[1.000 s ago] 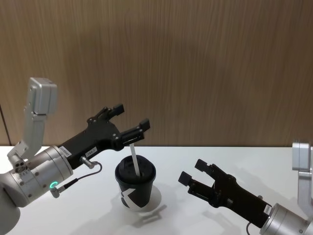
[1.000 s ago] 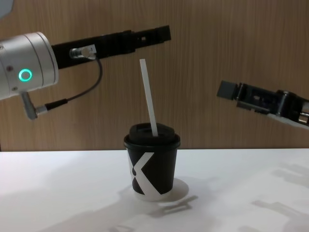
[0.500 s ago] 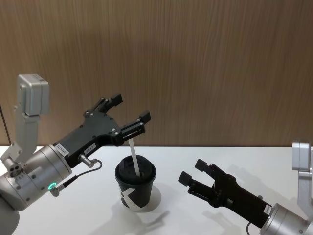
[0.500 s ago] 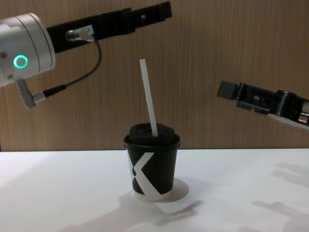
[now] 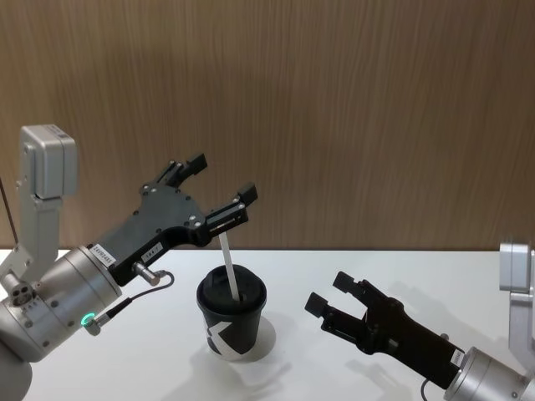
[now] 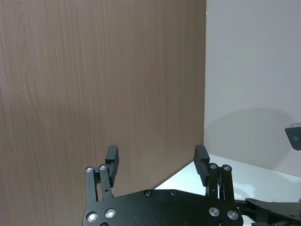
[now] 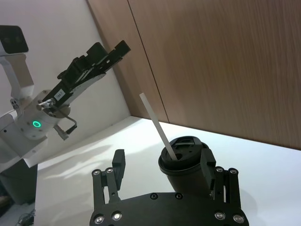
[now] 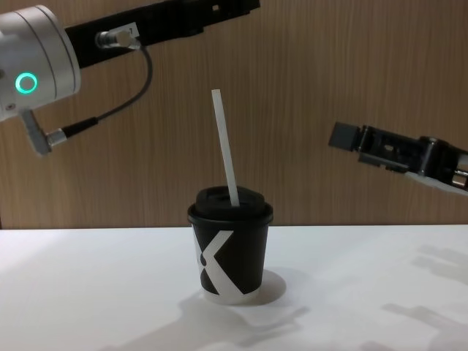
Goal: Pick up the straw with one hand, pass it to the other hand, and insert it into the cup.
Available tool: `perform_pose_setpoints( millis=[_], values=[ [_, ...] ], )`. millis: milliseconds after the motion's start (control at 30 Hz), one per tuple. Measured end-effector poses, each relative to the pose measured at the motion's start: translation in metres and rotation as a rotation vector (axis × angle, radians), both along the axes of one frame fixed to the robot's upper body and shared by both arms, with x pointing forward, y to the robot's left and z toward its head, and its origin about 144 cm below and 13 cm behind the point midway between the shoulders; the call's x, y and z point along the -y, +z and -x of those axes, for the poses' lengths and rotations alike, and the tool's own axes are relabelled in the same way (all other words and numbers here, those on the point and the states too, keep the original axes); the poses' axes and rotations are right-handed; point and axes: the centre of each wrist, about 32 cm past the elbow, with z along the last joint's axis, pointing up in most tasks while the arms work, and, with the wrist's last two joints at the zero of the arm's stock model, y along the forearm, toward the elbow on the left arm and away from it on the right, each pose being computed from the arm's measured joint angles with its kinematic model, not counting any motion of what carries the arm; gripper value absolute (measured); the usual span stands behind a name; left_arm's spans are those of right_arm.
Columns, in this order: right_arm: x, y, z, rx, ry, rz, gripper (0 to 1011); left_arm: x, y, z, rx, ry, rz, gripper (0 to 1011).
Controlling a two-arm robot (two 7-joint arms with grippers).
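The straw [image 8: 226, 150] stood in the cup [image 8: 229, 252], leaning slightly. The left gripper [image 5: 219, 194] hung above the cup, jaws apart and empty; the right gripper [image 5: 333, 294] waited beside the cup, also spread. Insertion looked finished; only withdrawal seemingly remained.

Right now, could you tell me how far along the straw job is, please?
It looks essentially done: the white straw stands in the lid of the black paper cup, leaning slightly. Nothing is in hand; the left gripper is open above the straw and the right gripper is open beside the cup. What seems left is parking both arms.
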Motion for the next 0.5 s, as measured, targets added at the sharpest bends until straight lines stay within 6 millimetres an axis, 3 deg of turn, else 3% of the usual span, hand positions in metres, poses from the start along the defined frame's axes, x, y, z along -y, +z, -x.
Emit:
perform_pose_setpoints(
  millis=[500],
  values=[
    [0.0,0.0,0.0,0.0,0.0,0.0,1001,0.0004,0.0009,0.0023,0.01,0.004,0.004,1003]
  ],
)
